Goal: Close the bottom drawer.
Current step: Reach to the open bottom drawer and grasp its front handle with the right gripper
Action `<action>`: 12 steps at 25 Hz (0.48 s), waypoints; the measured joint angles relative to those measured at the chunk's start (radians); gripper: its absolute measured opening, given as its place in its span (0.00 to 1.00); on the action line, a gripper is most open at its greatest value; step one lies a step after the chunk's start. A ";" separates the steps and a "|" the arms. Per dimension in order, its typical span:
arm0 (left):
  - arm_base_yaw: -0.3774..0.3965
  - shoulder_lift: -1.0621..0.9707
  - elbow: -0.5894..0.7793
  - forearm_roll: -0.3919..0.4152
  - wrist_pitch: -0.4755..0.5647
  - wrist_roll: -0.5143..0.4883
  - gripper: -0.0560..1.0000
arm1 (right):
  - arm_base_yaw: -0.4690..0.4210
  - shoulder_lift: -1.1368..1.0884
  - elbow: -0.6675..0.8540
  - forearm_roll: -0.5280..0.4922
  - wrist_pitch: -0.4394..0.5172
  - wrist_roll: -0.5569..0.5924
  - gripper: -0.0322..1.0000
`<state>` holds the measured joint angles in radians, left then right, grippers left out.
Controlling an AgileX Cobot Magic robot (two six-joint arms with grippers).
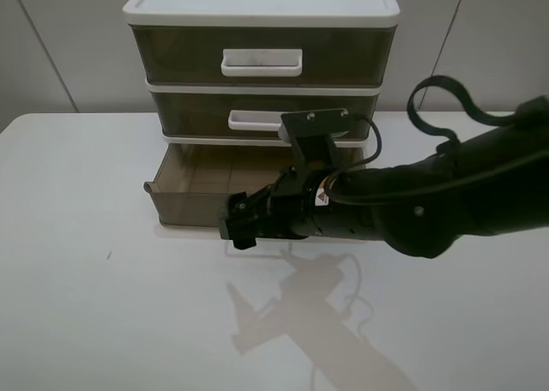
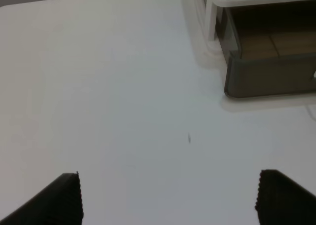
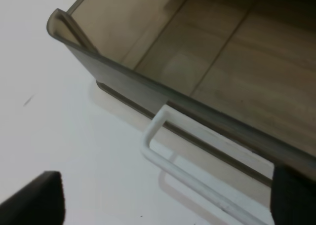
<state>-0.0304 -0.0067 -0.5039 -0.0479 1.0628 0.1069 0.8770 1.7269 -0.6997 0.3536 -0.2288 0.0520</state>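
You have one table (image 1: 86,279) and one unit (image 1: 257,14) at its twelve o'clock. You count three drawers: top drawer (image 1: 171,61), middle drawer (image 1: 189,117), bottom drawer (image 1: 189,207). Each carries one handle (image 1: 262,62), three in all. Two grippers: left gripper (image 2: 168,198), right gripper (image 1: 239,227).

The black right claw (image 1: 238,226) reaches leftward on its low arm (image 1: 429,204), fingers (image 3: 39,198) spread; the black left claw (image 2: 173,200) gapes wide.

Nothing legible; the small sticker (image 1: 322,198) on the right arm (image 1: 446,202) beside the bottom drawer (image 1: 193,204) is too blurred.
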 joint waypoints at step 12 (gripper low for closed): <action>0.000 0.000 0.000 0.000 0.000 0.000 0.73 | 0.000 0.085 0.000 0.117 -0.109 -0.003 0.08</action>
<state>-0.0304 -0.0067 -0.5039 -0.0479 1.0628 0.1069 0.8770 1.8121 -0.6997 0.4705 -0.3380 0.0493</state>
